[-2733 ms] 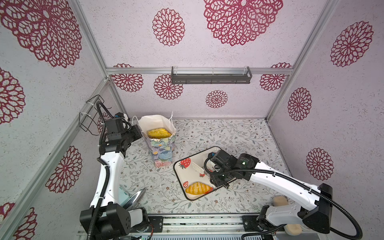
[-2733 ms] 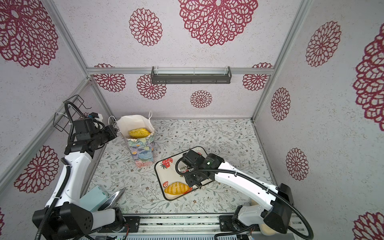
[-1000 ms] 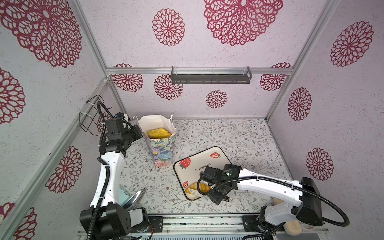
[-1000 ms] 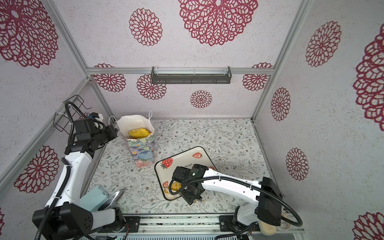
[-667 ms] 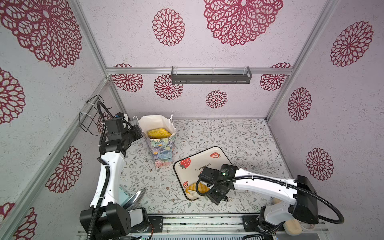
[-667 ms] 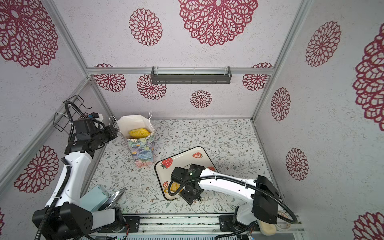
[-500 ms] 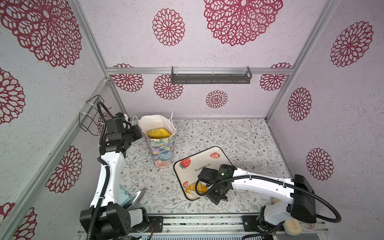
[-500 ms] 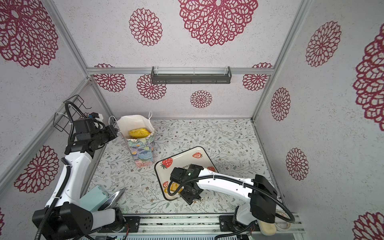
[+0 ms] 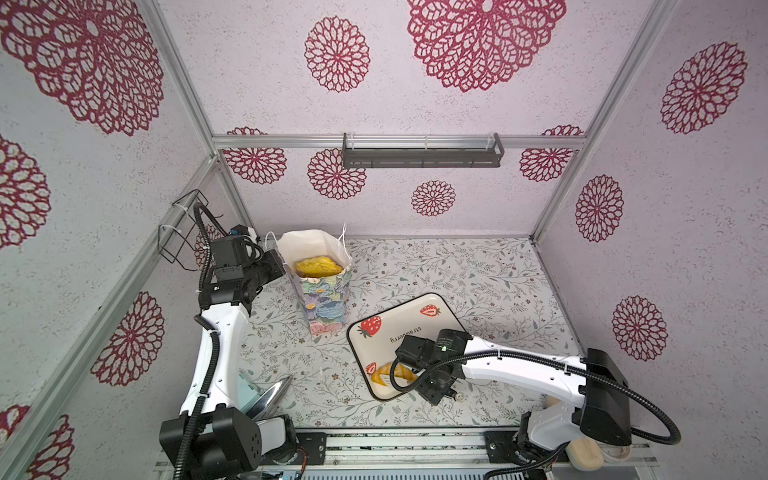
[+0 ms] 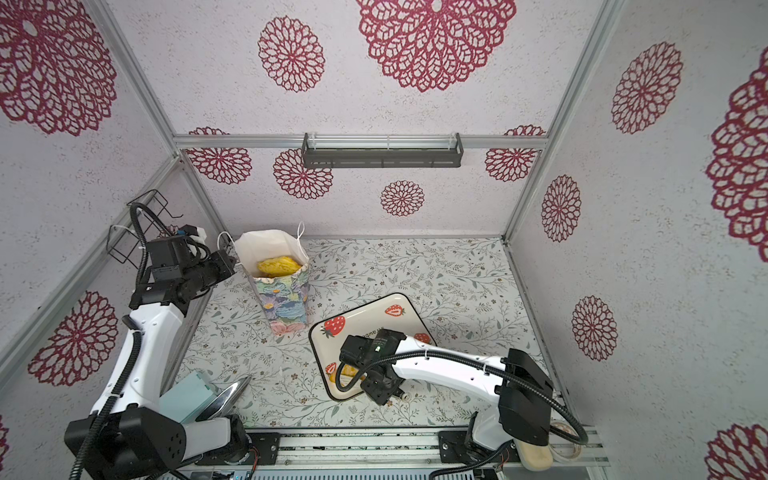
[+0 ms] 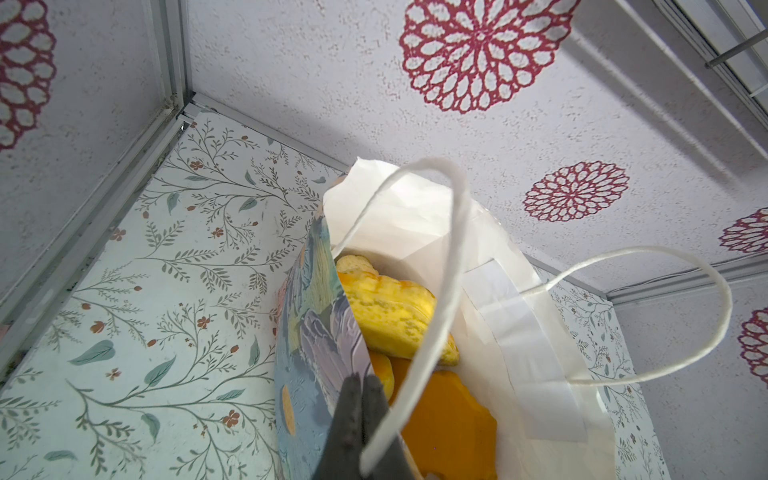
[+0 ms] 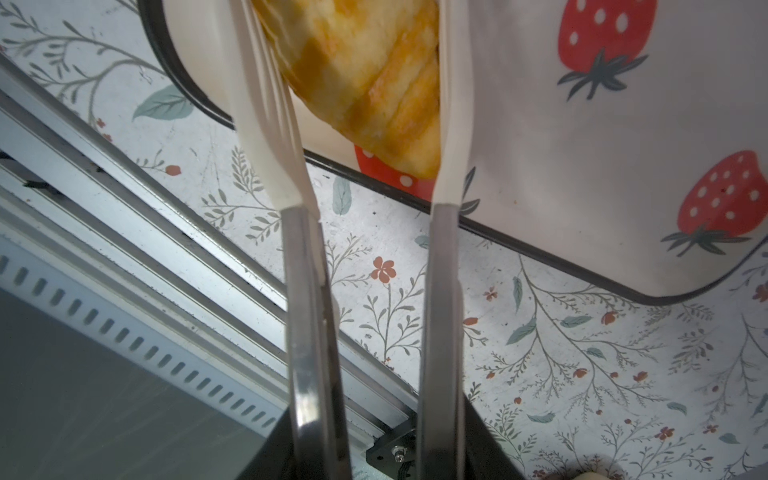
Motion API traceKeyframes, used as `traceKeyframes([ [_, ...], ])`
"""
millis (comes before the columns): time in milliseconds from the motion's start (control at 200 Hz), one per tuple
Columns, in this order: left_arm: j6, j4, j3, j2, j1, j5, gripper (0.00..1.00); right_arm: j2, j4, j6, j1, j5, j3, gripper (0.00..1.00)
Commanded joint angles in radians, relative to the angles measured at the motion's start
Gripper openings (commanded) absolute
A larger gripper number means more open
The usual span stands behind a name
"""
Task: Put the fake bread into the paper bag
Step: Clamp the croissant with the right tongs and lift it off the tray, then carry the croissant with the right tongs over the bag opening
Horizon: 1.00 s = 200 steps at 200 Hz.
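Observation:
The paper bag [image 9: 324, 299] [image 10: 286, 303] stands upright at the back left, with fake bread [image 9: 318, 266] [image 11: 386, 311] inside it. My left gripper [image 11: 361, 380] [image 9: 276, 266] is shut on the bag's near rim, beside a white cord handle [image 11: 436, 266]. One golden croissant [image 12: 365, 83] [image 9: 384, 374] lies on the front corner of the strawberry tray [image 9: 415, 316] [image 12: 540, 124]. My right gripper [image 12: 361, 124] [image 9: 395, 376] has long tong fingers with white tips [image 12: 266, 124]. They press on both sides of that croissant, whose far end is out of frame.
A grey shelf [image 9: 422, 151] hangs on the back wall. A wire basket [image 9: 178, 232] is fixed to the left wall. A teal box and a metal utensil [image 10: 199, 395] lie front left by the left arm's base. The front rail [image 12: 124, 232] runs close in front of the tray.
The right arm has moved from the tray's middle to its front corner. Its tong fingers have narrowed around the croissant. The left gripper and the bag have not moved.

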Motion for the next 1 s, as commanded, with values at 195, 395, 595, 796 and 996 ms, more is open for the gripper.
traceKeyframes([
  [195, 0.009, -0.019, 0.002, 0.002, -0.01, 0.006, 0.0, -0.095, 0.018, 0.052, -0.063, 0.056, 0.063, 0.39],
  [395, 0.009, -0.019, 0.002, 0.004, -0.012, 0.006, 0.0, -0.123, 0.072, 0.085, -0.116, 0.071, 0.096, 0.39],
  [595, 0.011, -0.02, 0.002, 0.002, -0.012, 0.002, 0.0, -0.128, 0.129, 0.109, -0.131, 0.065, 0.159, 0.38],
  [796, 0.012, -0.021, 0.004, 0.001, -0.011, 0.003, 0.0, -0.124, 0.166, 0.123, -0.132, 0.074, 0.229, 0.38],
  [996, 0.014, -0.02, 0.003, 0.001, -0.012, 0.006, 0.0, -0.117, 0.194, 0.121, -0.132, 0.073, 0.294, 0.38],
])
